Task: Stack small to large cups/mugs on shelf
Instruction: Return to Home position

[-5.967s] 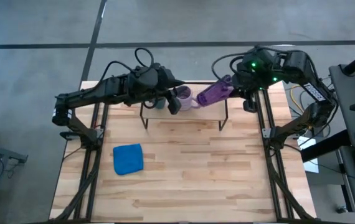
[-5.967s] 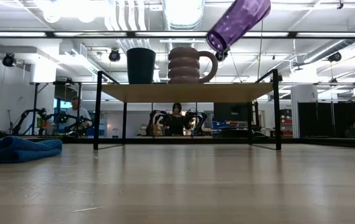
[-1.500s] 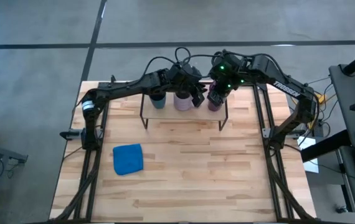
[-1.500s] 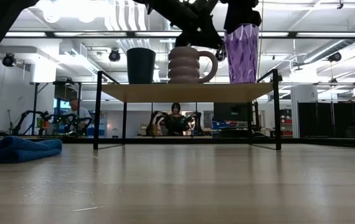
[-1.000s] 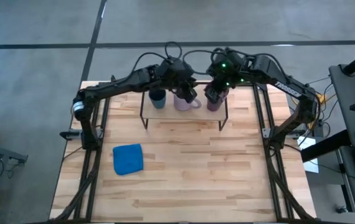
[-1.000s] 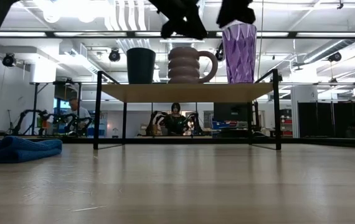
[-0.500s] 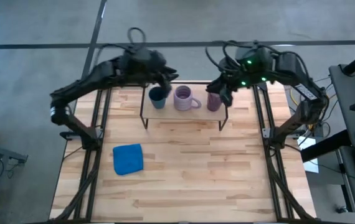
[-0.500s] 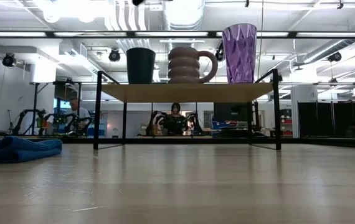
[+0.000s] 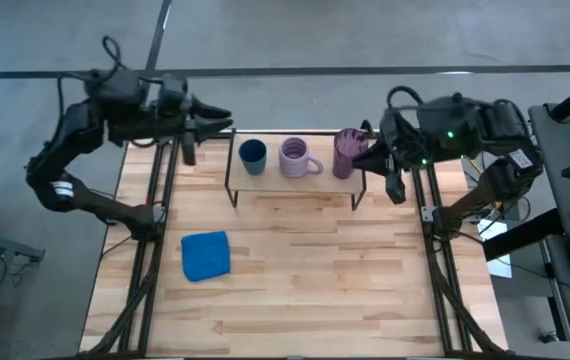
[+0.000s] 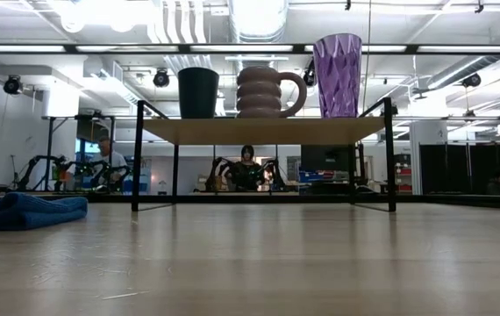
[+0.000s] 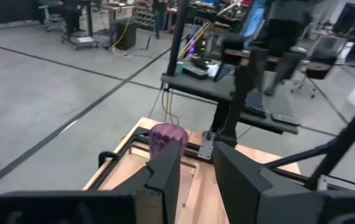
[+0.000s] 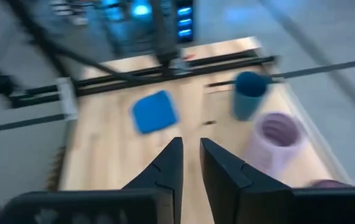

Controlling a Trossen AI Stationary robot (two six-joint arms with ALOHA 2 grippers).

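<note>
**High view.** The shelf (image 9: 295, 190) sits at upper centre of the table (image 9: 295, 290). It carries three vessels in a row, apart from one another. From left to right these are the blue cup (image 9: 253, 156), the lavender mug (image 9: 294, 156) and the purple tumbler (image 9: 345, 153). The left gripper (image 9: 215, 124) hangs at upper left, clear of the shelf. The right gripper (image 9: 370, 155) is just beside the tumbler at the shelf's right end. A blue cloth (image 9: 206, 255) lies lower left.

**Low view.** All three stand upright on the board and rise in height toward the right. No gripper shows.

**Left wrist view.** The fingers stand moderately apart and hold nothing. The tumbler is seen beyond them.

**Right wrist view.** The fingers show a narrow gap and hold nothing. The cup, mug and cloth lie ahead.

**Assessment.** Placement appears complete; only the arms' retreat is outstanding.

**Hazards.**
- The tumbler is the tallest vessel and stands nearest the shelf end and the right gripper. A sideways swing of that arm could clip it and knock it off the end.
- A bump to the shelf's wire legs could shake all three vessels.
</note>
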